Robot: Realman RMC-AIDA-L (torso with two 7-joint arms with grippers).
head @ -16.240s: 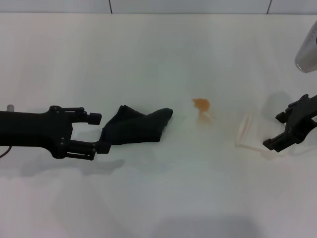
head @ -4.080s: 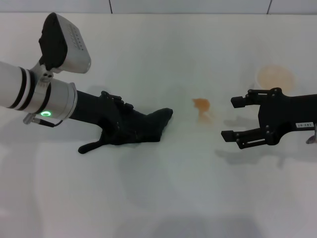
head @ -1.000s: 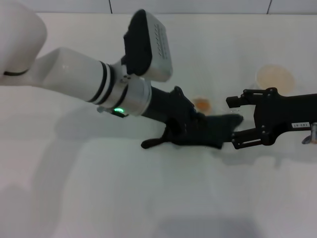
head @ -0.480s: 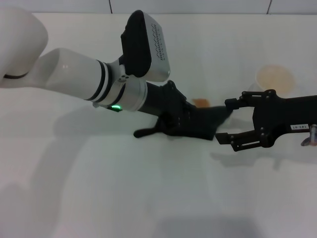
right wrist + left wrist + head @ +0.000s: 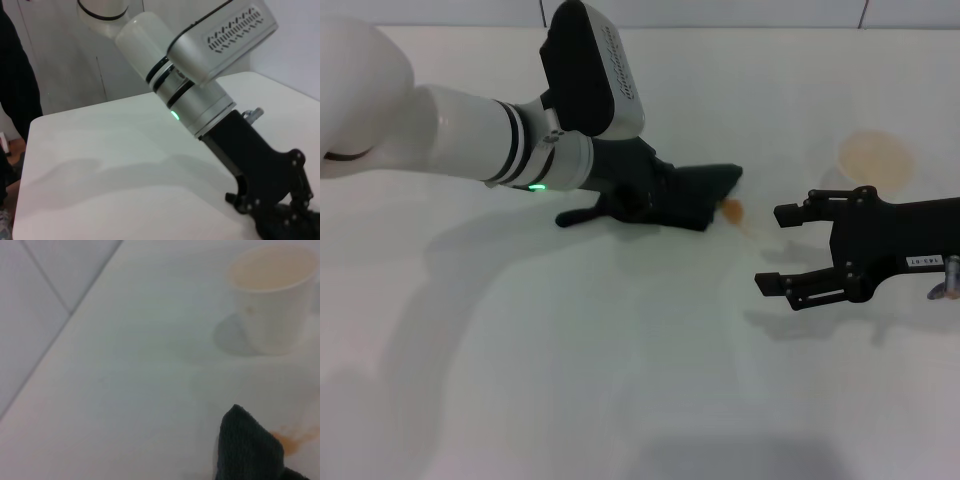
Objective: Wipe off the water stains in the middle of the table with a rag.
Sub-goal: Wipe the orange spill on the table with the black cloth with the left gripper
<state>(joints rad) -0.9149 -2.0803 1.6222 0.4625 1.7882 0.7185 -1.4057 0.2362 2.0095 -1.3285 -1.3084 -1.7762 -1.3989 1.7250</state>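
White table (image 5: 620, 380); left hand (image 5: 650, 197) clamps rag (image 5: 695, 192) beside water stains (image 5: 731, 209); right hand (image 5: 782, 250) apart.

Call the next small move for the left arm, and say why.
Probably a short sweep of the rag toward the right end effector, back over the stain. The left end effector holds the rag on the table, but an orange blot and a pale trickle show just past the rag's corner, uncovered. The right end effector hovers open nearby, idle.
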